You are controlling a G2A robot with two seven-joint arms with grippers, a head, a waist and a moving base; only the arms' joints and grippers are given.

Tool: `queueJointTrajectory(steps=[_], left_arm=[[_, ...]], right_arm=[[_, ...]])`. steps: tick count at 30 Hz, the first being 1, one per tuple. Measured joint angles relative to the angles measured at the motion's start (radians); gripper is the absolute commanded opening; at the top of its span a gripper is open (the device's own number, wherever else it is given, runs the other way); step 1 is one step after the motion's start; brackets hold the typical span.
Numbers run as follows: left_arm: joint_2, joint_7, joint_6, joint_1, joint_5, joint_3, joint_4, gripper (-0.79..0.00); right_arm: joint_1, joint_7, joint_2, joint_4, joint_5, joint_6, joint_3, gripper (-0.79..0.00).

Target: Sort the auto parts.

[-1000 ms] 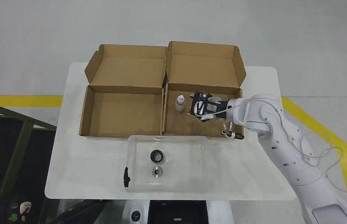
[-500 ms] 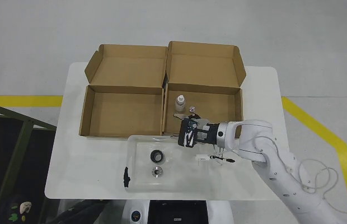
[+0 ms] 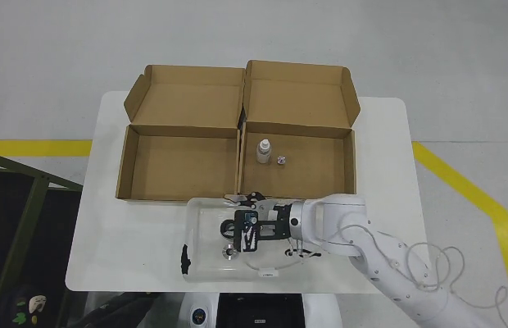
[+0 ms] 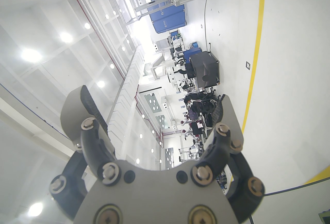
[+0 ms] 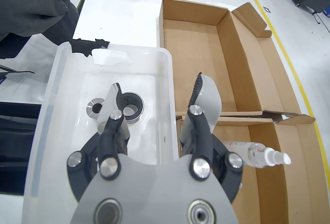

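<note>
Right gripper hangs over the clear plastic tray, fingers spread wide with nothing between them. On the tray floor lies a black ring close beside a silver ring (one fingertip hides whether they touch). Beyond the tray two open cardboard boxes stand side by side. The left box adjoins the right box, which holds a white spray bottle and, just beside it, a small silver part. Left gripper is likewise spread apart, holding nothing.
</note>
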Motion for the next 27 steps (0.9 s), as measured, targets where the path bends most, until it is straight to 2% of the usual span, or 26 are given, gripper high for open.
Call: queueJointTrajectory(steps=[15, 27], left_arm=[[0.0, 0.0, 0.0, 0.0, 0.0, 0.0, 0.0, 0.0], [0.0, 0.0, 0.0, 0.0, 0.0, 0.0, 0.0, 0.0]], right_arm=[[0.041, 0.031, -0.038, 0.09, -0.029, -0.001, -0.117, -0.289], [0.04, 0.071, -0.049, 0.134, -0.051, 0.016, -0.132, -0.277]])
